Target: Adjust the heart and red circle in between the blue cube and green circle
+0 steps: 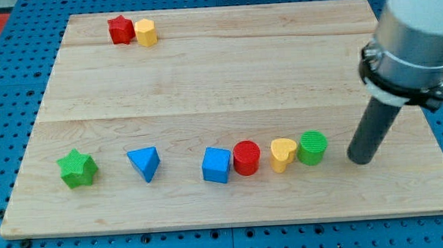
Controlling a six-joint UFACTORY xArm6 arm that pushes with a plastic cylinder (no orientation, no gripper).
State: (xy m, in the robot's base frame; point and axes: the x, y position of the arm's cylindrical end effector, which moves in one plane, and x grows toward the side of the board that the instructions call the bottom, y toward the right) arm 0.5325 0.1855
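Note:
Near the view's bottom a row runs left to right: blue cube (217, 165), red circle (247, 157), yellow heart (283, 154), green circle (312, 147). The cube touches the red circle, and the heart touches the green circle; a small gap separates the red circle from the heart. My tip (362, 160) rests on the board to the right of the green circle, a short gap away, touching no block.
A blue triangle (144, 163) and a green star (77, 169) lie left of the row. A red star (121, 29) and a yellow hexagon block (146, 32) sit together at the top left. The wooden board (227, 78) lies on a blue pegboard.

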